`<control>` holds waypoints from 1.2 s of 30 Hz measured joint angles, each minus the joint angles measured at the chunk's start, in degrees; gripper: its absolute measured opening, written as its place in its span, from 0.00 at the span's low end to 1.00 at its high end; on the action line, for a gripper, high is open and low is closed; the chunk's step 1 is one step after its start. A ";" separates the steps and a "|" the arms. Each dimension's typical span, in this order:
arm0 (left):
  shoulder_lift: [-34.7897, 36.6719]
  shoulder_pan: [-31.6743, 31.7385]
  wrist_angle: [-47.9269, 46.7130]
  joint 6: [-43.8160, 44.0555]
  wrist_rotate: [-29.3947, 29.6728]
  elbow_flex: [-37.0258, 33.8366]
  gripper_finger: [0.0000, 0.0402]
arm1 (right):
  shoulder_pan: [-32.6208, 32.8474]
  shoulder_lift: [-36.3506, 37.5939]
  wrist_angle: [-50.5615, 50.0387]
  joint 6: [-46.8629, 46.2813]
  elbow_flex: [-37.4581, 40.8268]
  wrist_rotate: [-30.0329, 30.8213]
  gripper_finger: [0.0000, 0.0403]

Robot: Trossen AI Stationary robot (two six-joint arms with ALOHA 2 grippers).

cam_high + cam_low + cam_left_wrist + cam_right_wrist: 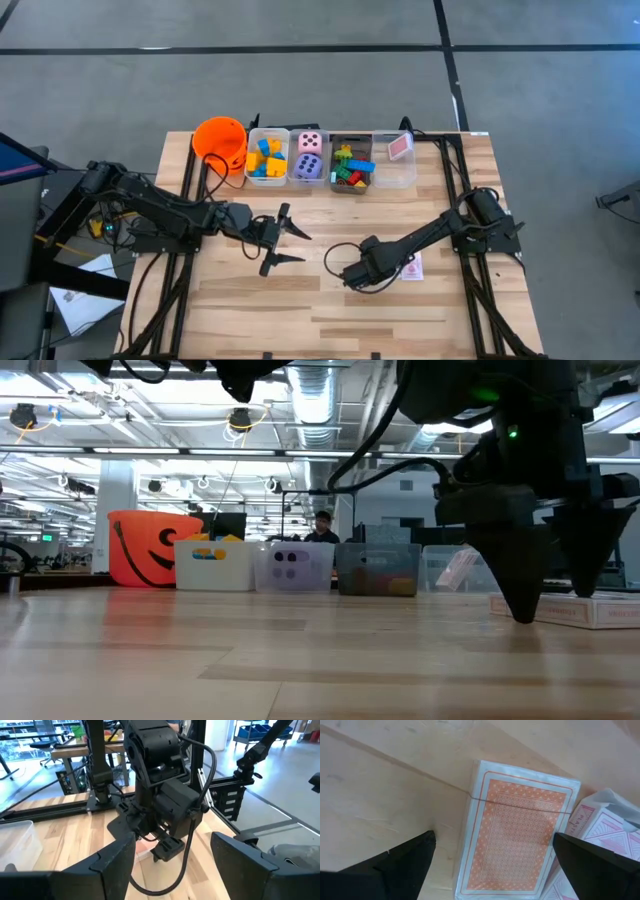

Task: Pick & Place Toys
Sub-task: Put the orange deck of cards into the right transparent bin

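Note:
A deck of cards with an orange-pink patterned back (520, 840) lies flat on the wooden table. A pink-white card box (600, 832) lies right beside it and also shows in the high view (411, 268) and the low view (590, 610). My right gripper (358, 277) points down over the deck, open, with one finger on each side of it (494, 839) and touching nothing. In the high view the gripper hides the deck. My left gripper (298, 247) is open and empty above the table's middle, facing the right arm.
Along the far edge stand an orange bucket (220, 140), a white bin of yellow and blue blocks (266, 157), a clear bin with a pink and a purple die (309, 157), a grey bin of mixed blocks (352, 165) and a clear bin with a card pack (397, 150).

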State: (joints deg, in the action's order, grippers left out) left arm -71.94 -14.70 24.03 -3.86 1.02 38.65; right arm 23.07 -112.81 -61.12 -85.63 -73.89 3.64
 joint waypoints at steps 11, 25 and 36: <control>-0.02 0.00 -2.19 0.04 0.00 0.00 0.62 | -0.48 0.00 -0.18 -1.64 0.02 -0.79 0.99; -0.02 0.00 -2.14 0.04 0.00 0.00 0.62 | -0.79 -0.04 -4.04 -1.56 -3.88 -0.19 0.99; -0.02 0.00 -2.14 0.04 0.00 0.00 0.62 | -0.70 -0.04 -10.18 -4.41 -4.57 2.38 0.96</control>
State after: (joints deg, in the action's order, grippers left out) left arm -71.96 -14.70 21.89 -3.81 1.02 38.65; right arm 22.37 -112.86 -71.30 -90.04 -78.46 6.02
